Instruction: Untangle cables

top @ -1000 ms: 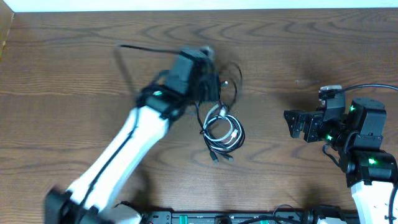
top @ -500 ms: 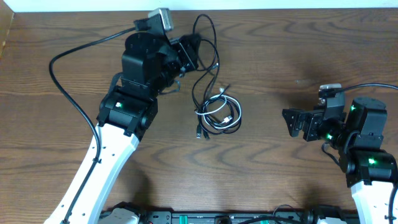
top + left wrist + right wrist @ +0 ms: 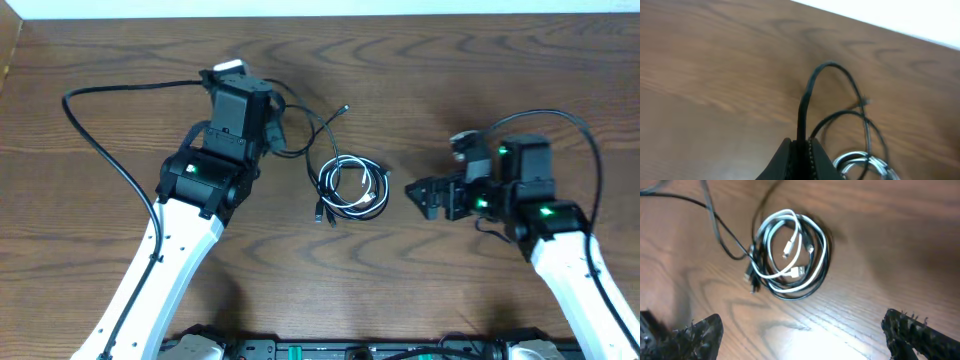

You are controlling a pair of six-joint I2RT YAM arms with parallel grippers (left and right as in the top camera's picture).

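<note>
A coil of black and white cables [image 3: 352, 188] lies on the table's middle; it also shows in the right wrist view [image 3: 790, 255]. A loose black cable [image 3: 318, 125] runs from the coil up to my left gripper [image 3: 272, 128], which is shut on it; in the left wrist view the black cable [image 3: 805, 107] rises in a loop from the closed jaws [image 3: 801, 152]. My right gripper [image 3: 425, 195] is open, just right of the coil, with fingers wide apart [image 3: 805, 335] and nothing between them.
A thick black arm wire [image 3: 100, 130] loops out to the left of the left arm. The wooden table [image 3: 480, 70] spreads around, its far edge meeting a white wall at the top.
My left gripper moved left and up, pulling the black cable out of the coil. My right arm moved left toward the coil, which shifted slightly.
</note>
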